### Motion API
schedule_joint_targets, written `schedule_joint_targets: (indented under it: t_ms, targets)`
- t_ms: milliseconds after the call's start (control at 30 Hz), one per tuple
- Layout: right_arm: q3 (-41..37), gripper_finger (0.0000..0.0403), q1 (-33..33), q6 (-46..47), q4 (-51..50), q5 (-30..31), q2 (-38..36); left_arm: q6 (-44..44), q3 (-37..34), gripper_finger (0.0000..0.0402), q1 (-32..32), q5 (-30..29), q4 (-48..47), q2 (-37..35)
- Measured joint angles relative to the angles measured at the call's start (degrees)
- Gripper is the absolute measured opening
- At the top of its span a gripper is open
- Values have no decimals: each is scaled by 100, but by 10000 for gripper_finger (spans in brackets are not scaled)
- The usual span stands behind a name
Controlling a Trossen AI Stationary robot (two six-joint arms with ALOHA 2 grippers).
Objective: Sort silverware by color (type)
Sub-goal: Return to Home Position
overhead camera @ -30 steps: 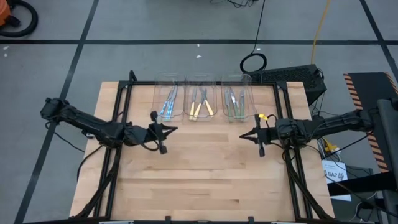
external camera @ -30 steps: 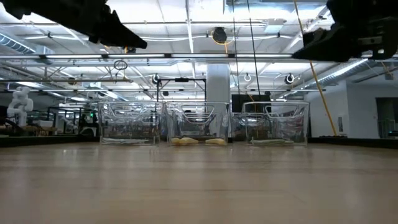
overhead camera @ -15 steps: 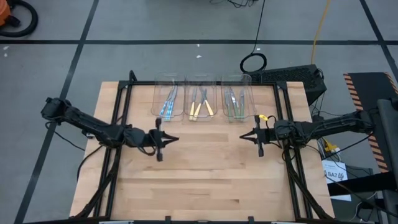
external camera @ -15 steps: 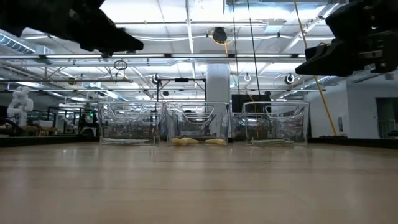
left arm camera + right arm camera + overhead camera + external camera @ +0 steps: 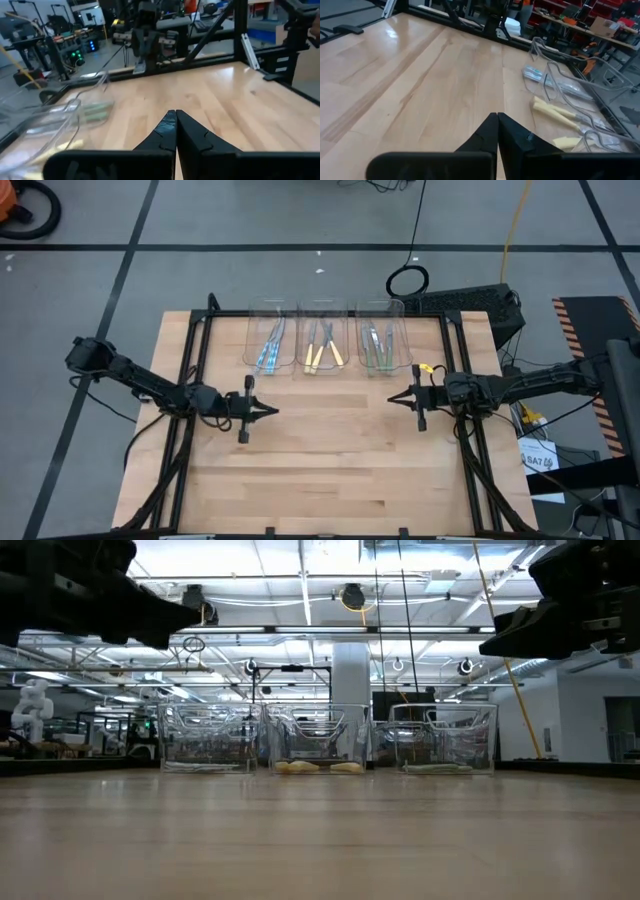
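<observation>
The silverware lies in three clear bins along the table's far edge. The blue-handled pieces [image 5: 270, 346] are in the left bin, the pale yellow ones [image 5: 322, 352] in the middle bin and the green ones [image 5: 378, 348] in the right bin. My left gripper [image 5: 277, 411] hovers shut above the bare wood at mid-left, pointing level toward the table's right, with nothing in it [image 5: 175, 114]. My right gripper [image 5: 390, 400] hovers shut at mid-right, pointing toward the left, also with nothing in it [image 5: 496, 116]. Both are on the near side of the bins and clear of them.
The three clear bins [image 5: 325, 738] stand side by side at the far edge. Black frame rails [image 5: 195, 360] run along the table's left and right sides. Bare wood [image 5: 330, 460] spreads between the grippers and toward the near edge.
My left gripper has sunk and drifted toward the table's near edge and a little toward the left, its fingers levelling out while staying shut. The silverware and bins have not moved.
</observation>
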Motion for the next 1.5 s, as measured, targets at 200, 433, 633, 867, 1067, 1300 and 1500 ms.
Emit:
schedule_joint_targets:
  t_ms: [200, 433, 633, 867, 1067, 1300, 1500]
  targets:
    - [0, 4, 0, -73, -17, 4, -23, 22, -283, 5, 2, 421, 165, -417]
    - [0, 4, 0, -1, -101, 4, -86, -5, -773, 5, 4, 588, -74, -1373]
    - [0, 4, 0, 5, -232, 15, -370, -50, -773, 5, 8, 593, -1130, -2344]
    - [0, 4, 0, 30, -458, 21, -514, -50, -773, 5, 8, 570, -2457, -3520]
    - [0, 4, -11, 52, -609, 22, -514, -188, -773, 5, 8, 491, -3520, -4502]
    - [0, 4, -11, 14, -713, 20, -701, -323, -773, 5, 8, 412, -4561, -5629]
    - [-114, 4, -13, 61, -884, 41, -1070, -315, -624, 5, 22, 463, -5058, -5990]
